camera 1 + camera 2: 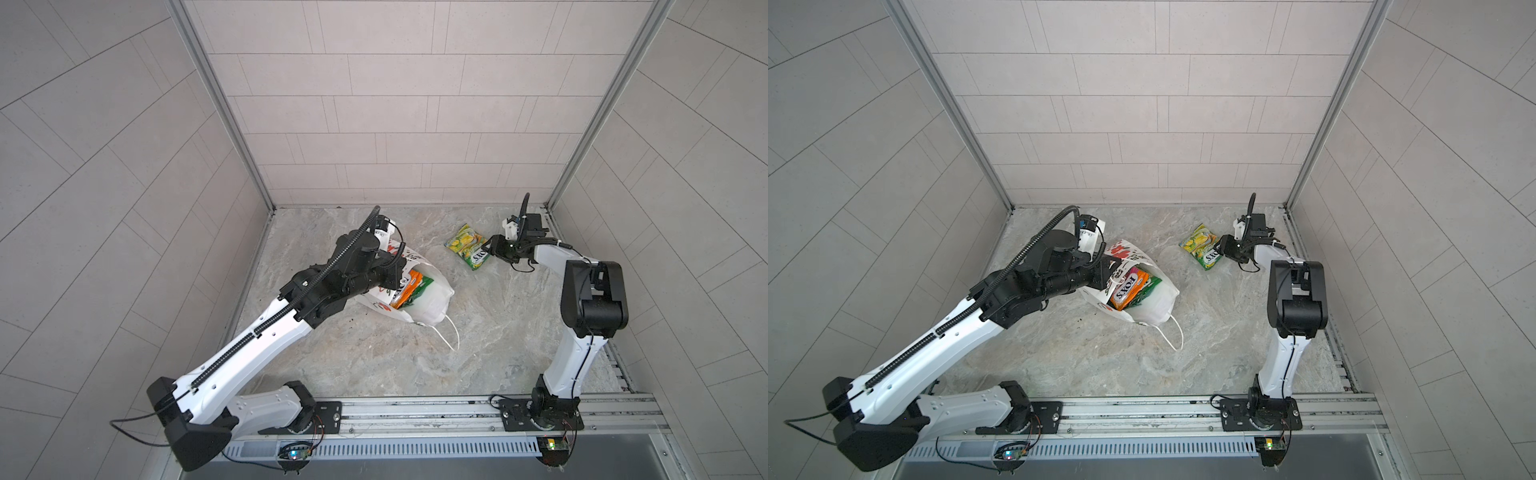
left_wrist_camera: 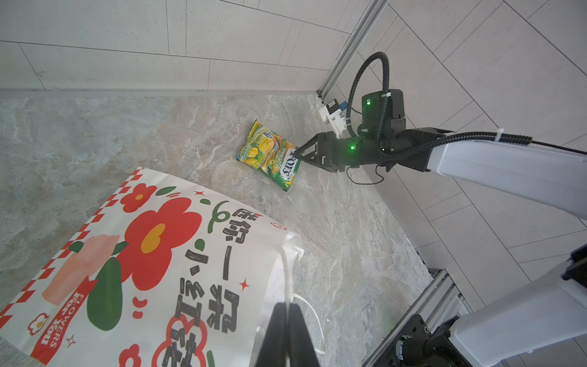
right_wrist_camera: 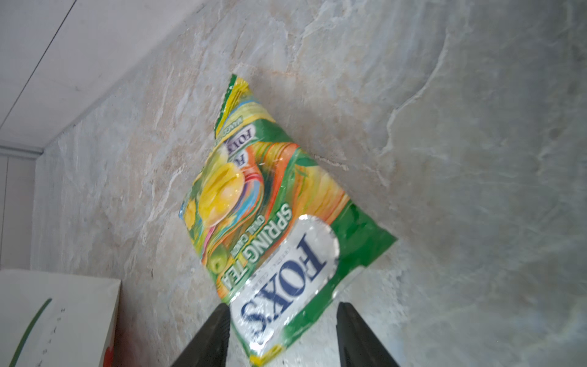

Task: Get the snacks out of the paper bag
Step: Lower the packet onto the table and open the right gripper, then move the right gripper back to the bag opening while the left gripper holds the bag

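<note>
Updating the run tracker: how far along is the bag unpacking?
Done: one yellow-green packet lies on the table, right gripper open around its end. In hand: left gripper pinches the paper bag's rim. Left: at least an orange packet and a green one inside.

paper bag [image 2: 190, 254]: matt paper | packet [image 3: 270, 206]: glossy film | tabletop [image 1: 374, 361]: smooth marble-look

Bright, soft, even light fills every view; shadows on the marbled desk [image 1: 374, 353] are faint. Tiled walls [image 1: 104, 166] bow at the edges of both top views. The right wrist view is slightly blurred, with glare on the yellow-green packet [image 3: 270, 222].
</note>
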